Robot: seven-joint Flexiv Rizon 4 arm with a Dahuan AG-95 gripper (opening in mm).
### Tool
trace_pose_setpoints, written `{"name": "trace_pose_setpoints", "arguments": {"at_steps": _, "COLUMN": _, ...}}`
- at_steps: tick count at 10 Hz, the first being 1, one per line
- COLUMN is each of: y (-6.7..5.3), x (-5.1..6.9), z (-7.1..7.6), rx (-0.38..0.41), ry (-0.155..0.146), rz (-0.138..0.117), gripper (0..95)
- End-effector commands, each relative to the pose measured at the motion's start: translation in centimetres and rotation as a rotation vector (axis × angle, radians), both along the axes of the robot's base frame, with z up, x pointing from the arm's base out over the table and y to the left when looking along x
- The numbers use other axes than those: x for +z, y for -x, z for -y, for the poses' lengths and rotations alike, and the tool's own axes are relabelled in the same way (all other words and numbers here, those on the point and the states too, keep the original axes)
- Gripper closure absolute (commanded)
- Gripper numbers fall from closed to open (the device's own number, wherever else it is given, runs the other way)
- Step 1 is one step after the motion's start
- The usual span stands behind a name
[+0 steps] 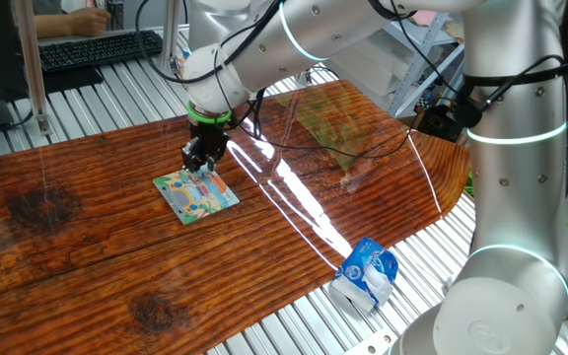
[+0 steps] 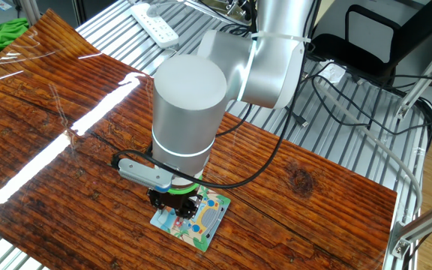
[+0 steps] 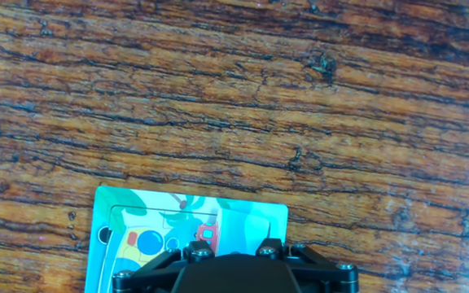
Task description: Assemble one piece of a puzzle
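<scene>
While the tool [image 1: 202, 166] is pointing straight down over the puzzle [image 1: 196, 194], its black fingers are touching or nearly touching the board's upper edge in one fixed view. The jaws are partly open, but whether they are gripping something I cannot tell: the piece is not showing anywhere.

Nearest in the hand view, the black tool housing [image 3: 233, 270] is filling the bottom edge, and the puzzle [image 3: 157, 220] is lying just beyond it, flat on the counter [image 3: 234, 98]. Being square, the puzzle is showing no long axis; in the hand view its edges are running parallel to the wood grain and across it, with its teal border facing away from the camera. In one fixed view it is sitting turned like a diamond, one corner pointing toward the camera.

In the other fixed view, the tool [image 2: 177, 204] is standing on the left part of the puzzle [image 2: 207, 219], near the counter's [image 2: 328, 187] front edge.

Farther off in one fixed view, a blue and white crumpled packet [image 1: 365, 273] is lying at the counter's [image 1: 87, 256] near right edge, well apart from the puzzle, and a black keyboard [image 1: 97, 49] is sitting beyond the far edge.
</scene>
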State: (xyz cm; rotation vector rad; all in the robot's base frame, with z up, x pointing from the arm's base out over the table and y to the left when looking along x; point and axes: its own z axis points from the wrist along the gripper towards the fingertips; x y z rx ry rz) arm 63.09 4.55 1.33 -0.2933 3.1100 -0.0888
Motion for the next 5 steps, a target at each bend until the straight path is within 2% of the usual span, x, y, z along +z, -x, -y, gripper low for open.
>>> {"name": "trace_pose_setpoints", "arguments": {"at_steps": 1, "y": 0.01, "x": -0.04, "z": 0.01, "rx": -0.001, "ry": -0.002, "rz": 0.0, "gripper": 57.0}}
{"name": "trace_pose_setpoints", "arguments": {"at_steps": 4, "y": 0.01, "x": -0.04, "z": 0.01, "rx": -0.007, "ry": -0.002, "rz": 0.0, "gripper": 57.0}}
{"name": "trace_pose_setpoints", "arguments": {"at_steps": 5, "y": 0.01, "x": -0.03, "z": 0.0, "rx": -0.009, "ry": -0.001, "rz": 0.001, "gripper": 38.0}}
